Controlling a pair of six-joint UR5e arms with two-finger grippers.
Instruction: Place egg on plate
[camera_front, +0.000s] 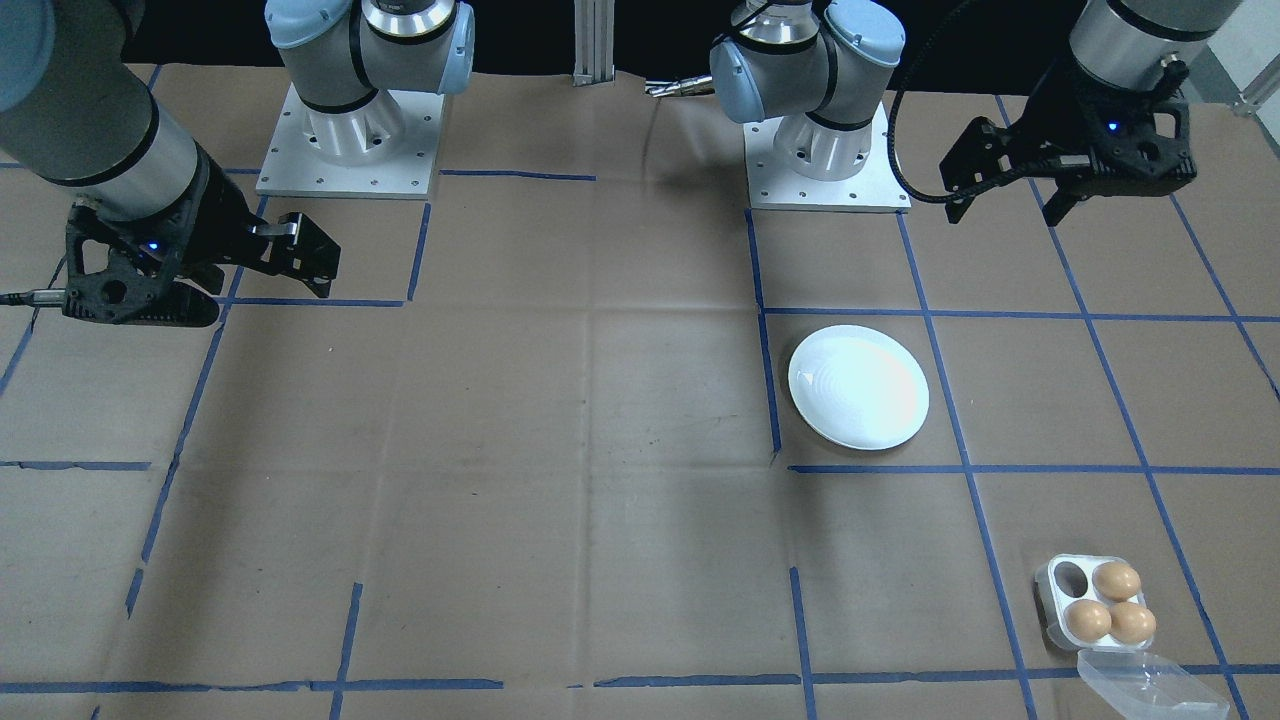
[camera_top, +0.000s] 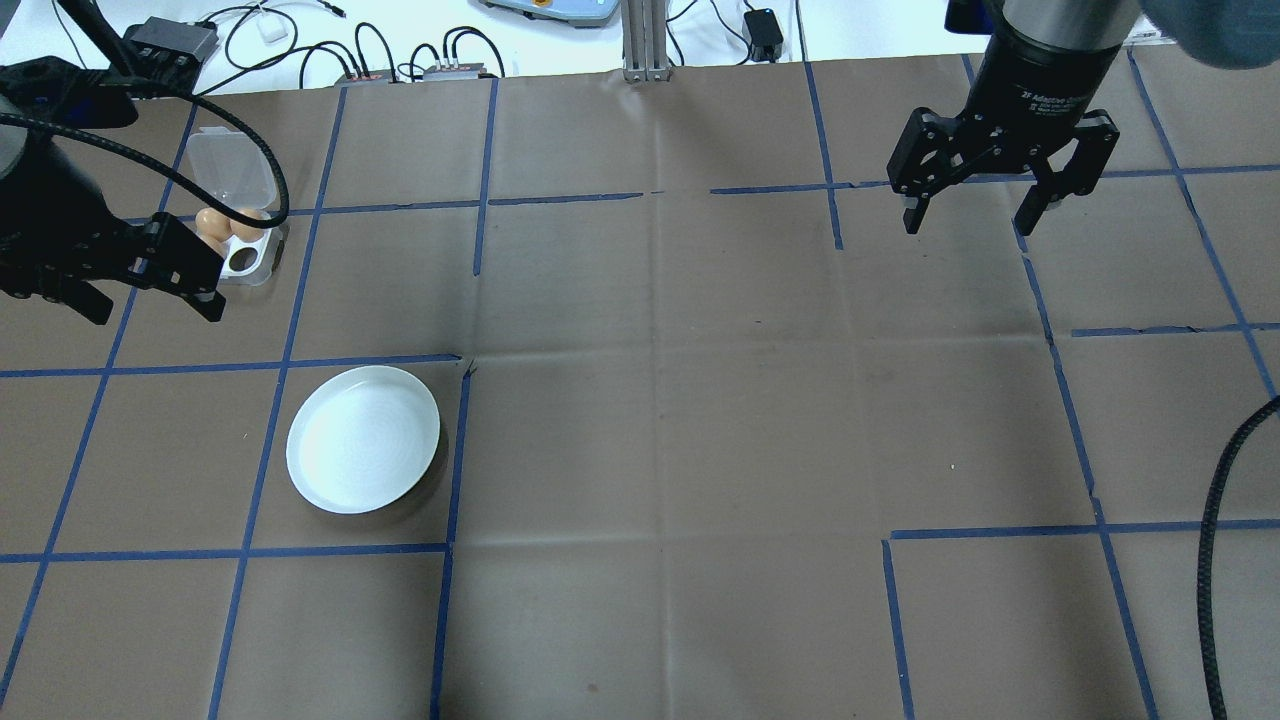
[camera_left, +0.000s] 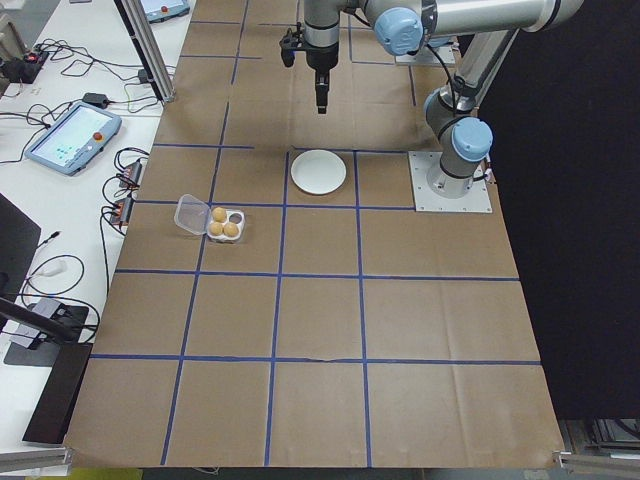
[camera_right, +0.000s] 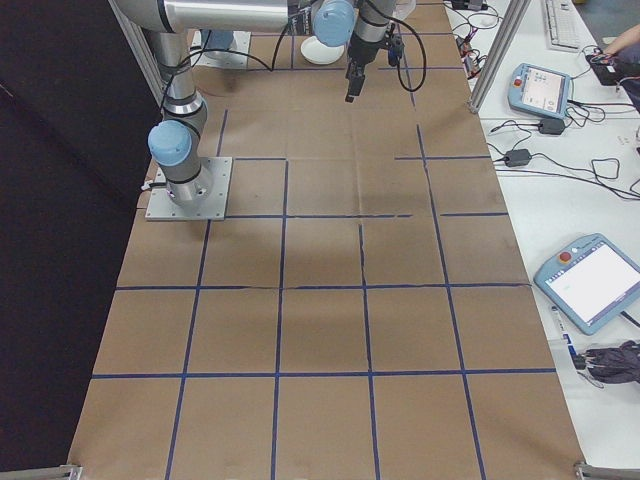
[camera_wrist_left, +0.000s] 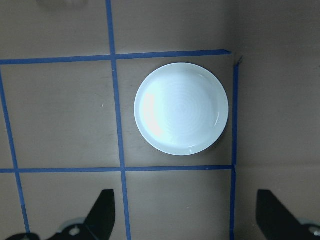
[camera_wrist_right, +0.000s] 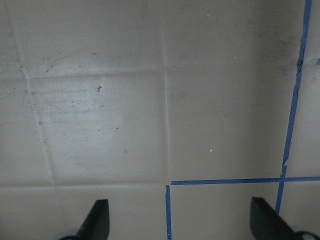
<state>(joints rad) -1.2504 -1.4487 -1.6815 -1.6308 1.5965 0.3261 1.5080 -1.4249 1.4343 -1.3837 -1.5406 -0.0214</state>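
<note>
The round white plate (camera_front: 858, 387) (camera_top: 363, 439) (camera_wrist_left: 181, 108) lies bare on the brown paper. Three brown eggs (camera_front: 1116, 581) (camera_top: 212, 220) sit in a small white four-cup tray (camera_front: 1057, 600) with one cup vacant. My left gripper (camera_top: 150, 300) (camera_front: 1010, 208) (camera_wrist_left: 185, 215) hangs open and holds nothing, high above the table near the plate. Far across the table, my right gripper (camera_top: 970, 220) (camera_front: 255, 288) (camera_wrist_right: 180, 220) is open too, over plain paper.
The tray's clear plastic lid (camera_front: 1140, 685) (camera_top: 225, 160) lies open beside the tray. Blue tape lines (camera_top: 450, 450) mark a grid on the paper. Cables and small boxes (camera_top: 400, 60) lie past the table's far edge.
</note>
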